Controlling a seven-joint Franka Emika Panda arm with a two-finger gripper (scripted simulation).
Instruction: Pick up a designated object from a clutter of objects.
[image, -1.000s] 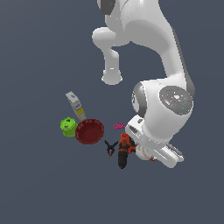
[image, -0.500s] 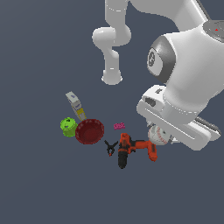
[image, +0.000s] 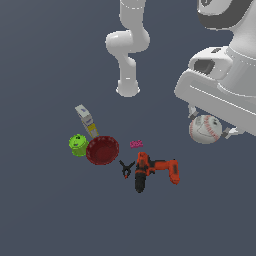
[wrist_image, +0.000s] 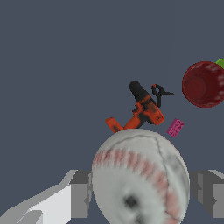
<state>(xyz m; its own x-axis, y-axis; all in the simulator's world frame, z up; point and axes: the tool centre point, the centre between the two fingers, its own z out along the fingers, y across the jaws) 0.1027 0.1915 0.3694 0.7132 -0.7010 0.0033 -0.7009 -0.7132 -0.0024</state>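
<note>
My gripper (image: 209, 126) is shut on the white baseball (image: 205, 129) with red stitching and holds it high above the floor, at the exterior view's right. In the wrist view the baseball (wrist_image: 140, 175) fills the space between the two grey fingers (wrist_image: 78, 192). The rest of the clutter lies below: a dark red bowl (image: 102, 149), a green cup (image: 78, 145), an orange-black drill (image: 152, 170), a black clamp (image: 126, 168), a pink bit (image: 136, 144) and a grey-yellow box (image: 86, 119).
The arm's white base (image: 128, 89) stands behind the clutter. In the wrist view the drill (wrist_image: 140, 109), clamp (wrist_image: 159, 93), pink bit (wrist_image: 175, 127) and red bowl (wrist_image: 202, 84) show beyond the ball. The floor is plain dark grey.
The gripper has risen with the baseball in it, away from the drill, and now looms larger toward the exterior view's upper right. The clutter has not moved.
</note>
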